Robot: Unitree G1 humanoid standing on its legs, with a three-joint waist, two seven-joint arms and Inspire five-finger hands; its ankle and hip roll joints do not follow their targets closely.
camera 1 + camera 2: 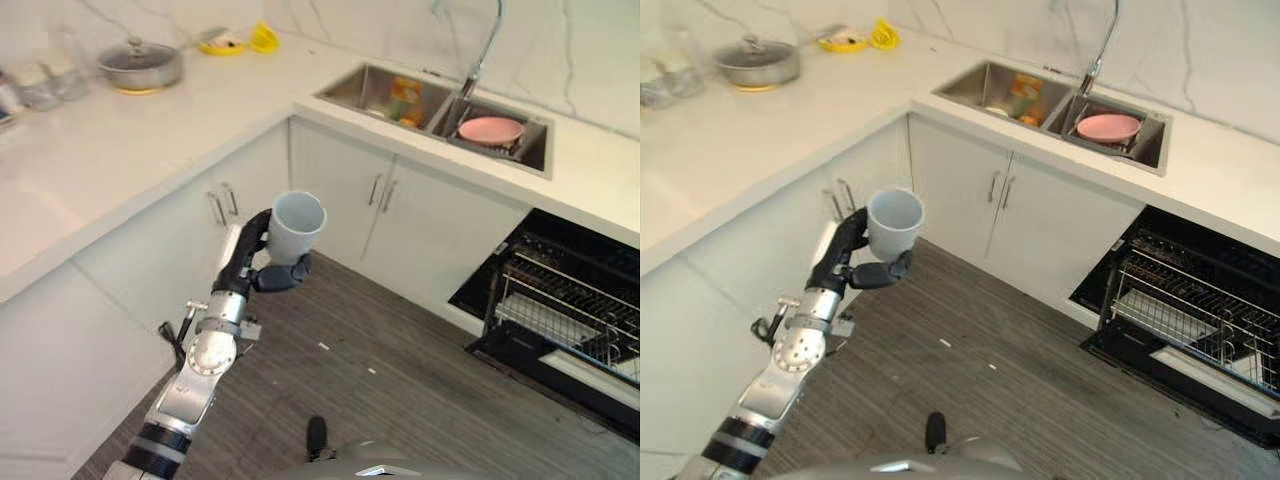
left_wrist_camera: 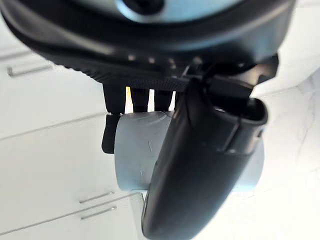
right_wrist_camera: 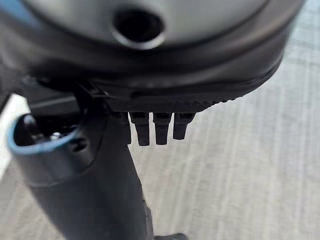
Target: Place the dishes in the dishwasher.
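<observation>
Above the wood floor, in the left eye view, the left hand holds a pale cup upright, fingers and thumb curled round it. A pink plate lies in the sink at the worktop's far edge; the dishwasher stands open. In the left wrist view, the thumb crosses the cup. In the right wrist view, the right hand's short finger ends point over floor; I cannot tell their state.

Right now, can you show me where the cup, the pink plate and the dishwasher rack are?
cup (image 1: 297, 229), left eye view, on its pale side wall.
pink plate (image 1: 490, 129), left eye view, on its flat middle.
dishwasher rack (image 1: 1200, 305), right eye view, on its wire grid.
</observation>
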